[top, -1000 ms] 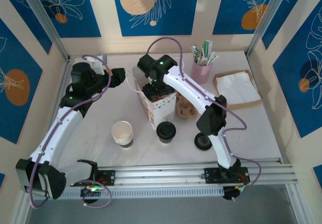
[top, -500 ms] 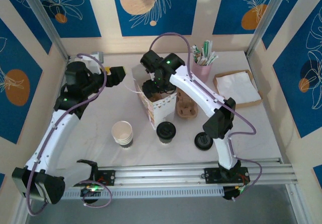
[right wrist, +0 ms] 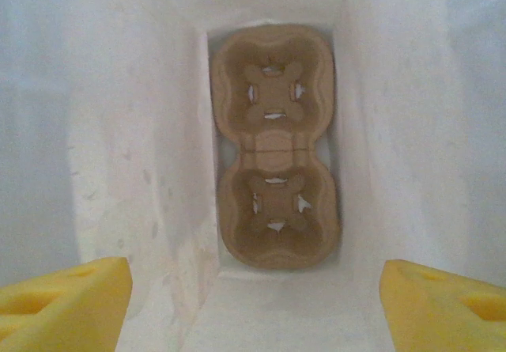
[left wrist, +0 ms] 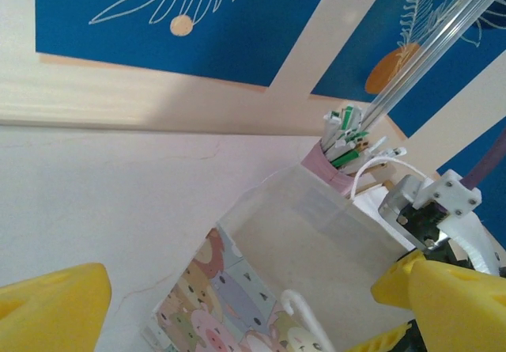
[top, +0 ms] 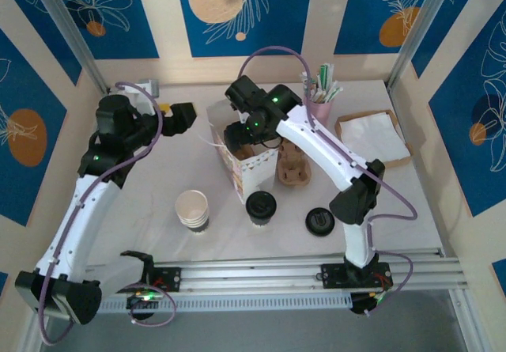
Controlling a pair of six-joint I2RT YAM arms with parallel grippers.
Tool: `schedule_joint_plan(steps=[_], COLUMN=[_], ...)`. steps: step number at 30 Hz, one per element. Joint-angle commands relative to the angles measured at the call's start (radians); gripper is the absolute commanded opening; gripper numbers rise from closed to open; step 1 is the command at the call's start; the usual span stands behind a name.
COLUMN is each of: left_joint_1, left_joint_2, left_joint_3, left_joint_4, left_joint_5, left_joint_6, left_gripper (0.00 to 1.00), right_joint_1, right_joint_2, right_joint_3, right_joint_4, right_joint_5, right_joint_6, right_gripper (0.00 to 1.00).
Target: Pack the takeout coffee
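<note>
1. The takeout coffee [top: 261, 207], a small cream paper cup with a dark lower band and a round black plastic lid, stands upright on the white table [top: 158, 202]. It is in the lower middle of the top view, just below the bag, and neither claw touches it.
2. A stack of lidless cream paper cups [top: 192, 210] stands to its left, and a loose black plastic lid [top: 319, 221] lies to its right.
3. The tall white paper bag with a pastel cartoon print [top: 249, 170] stands open at centre frame. The right wrist view looks down into it at a brown moulded-pulp two-cup carrier [right wrist: 274, 146] lying flat on the bottom with both wells empty.
4. The right gripper [top: 241, 136] hangs over the bag's mouth, its yellow fingers [right wrist: 75, 293] spread wide with nothing between them.
5. The left gripper [top: 180, 119] sits to the upper left of the bag and points toward it. It is likewise spread wide and empty.
6. Whether the cup is filled cannot be told, so it is safest to treat it as holding liquid and keep it upright.
7. The paper wall is probably thin and would give under a hard squeeze, and the press-fit lid could pop off.
8. The smooth wall may also slip in the claw.
9. The best hold is likely around the body just under the lid rim, with gentle pressure.
</note>
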Motion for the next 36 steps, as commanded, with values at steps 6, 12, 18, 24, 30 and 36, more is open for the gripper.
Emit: schedule_joint_plan(steps=[6, 12, 18, 24, 30, 36], left_joint_1=[0.011, 0.010, 0.011, 0.011, 0.010, 0.011], left_joint_2=[-0.052, -0.070, -0.090, -0.112, -0.149, -0.171], left_joint_3=[0.064, 0.081, 0.093, 0.101, 0.101, 0.106], left_joint_4=[-0.054, -0.082, -0.100, -0.105, -0.115, -0.141], left_joint_5=[0.024, 0.029, 0.037, 0.051, 0.054, 0.061], left_joint_6=[0.002, 0.003, 0.001, -0.007, -0.015, -0.025], left_gripper=[0.98, 0.99, 1.00, 1.00, 1.00, 1.00], right_joint_1=[0.013, 0.011, 0.009, 0.009, 0.007, 0.003], right_joint_2=[-0.145, -0.225, -0.294, -0.358, -0.452, -0.549], right_joint_3=[-0.095, -0.159, -0.220, -0.281, -0.360, -0.439], right_joint_4=[0.105, 0.173, 0.232, 0.286, 0.357, 0.415], right_joint_5=[0.016, 0.009, 0.003, -0.013, -0.027, -0.042], right_joint_6=[0.012, 0.010, 0.012, 0.013, 0.015, 0.022], right_gripper=[0.83, 0.83, 0.84, 0.84, 0.86, 0.91])
